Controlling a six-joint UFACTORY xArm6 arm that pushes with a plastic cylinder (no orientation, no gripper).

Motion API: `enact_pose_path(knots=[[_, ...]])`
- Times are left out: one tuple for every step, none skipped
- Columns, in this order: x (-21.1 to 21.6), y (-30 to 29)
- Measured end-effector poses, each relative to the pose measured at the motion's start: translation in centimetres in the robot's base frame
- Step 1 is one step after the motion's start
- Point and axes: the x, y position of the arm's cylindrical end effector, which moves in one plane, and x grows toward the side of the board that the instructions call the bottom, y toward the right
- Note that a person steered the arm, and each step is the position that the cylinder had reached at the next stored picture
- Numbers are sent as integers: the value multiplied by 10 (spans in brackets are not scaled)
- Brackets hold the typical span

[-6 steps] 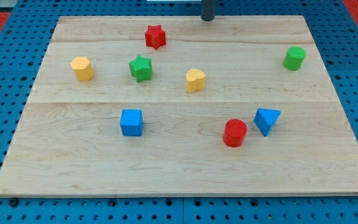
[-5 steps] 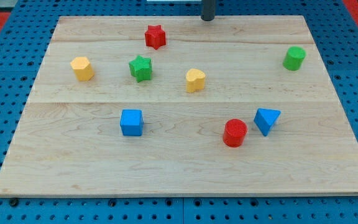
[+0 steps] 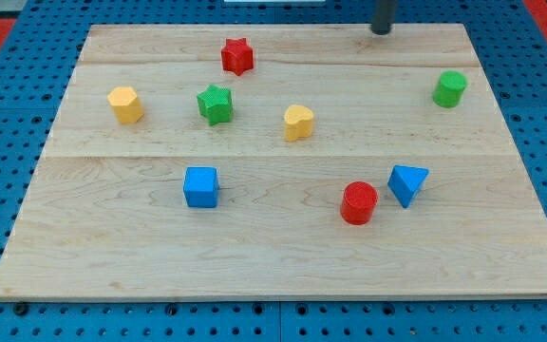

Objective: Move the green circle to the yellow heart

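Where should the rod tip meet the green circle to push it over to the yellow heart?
There are no jaws here, so it's a push. Set my tip against the green circle on its side toward the view's right, slightly above centre, since the yellow heart lies to the view's left and a little lower. The block is round, so pushing off-centre would likely make it slip sideways.

We see bright, even light from above. The wooden board (image 3: pixel 273 237) looks clear and sharp from corner to corner. Each block has only a small soft shadow. Nothing shines too much and only the moving rod looks blurry.
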Motion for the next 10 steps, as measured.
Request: enact_pose_path(knots=[[4,38],[6,38],[38,40],[38,40],[38,89],[38,124],[55,123],[93,122],[93,122],[116,116]])
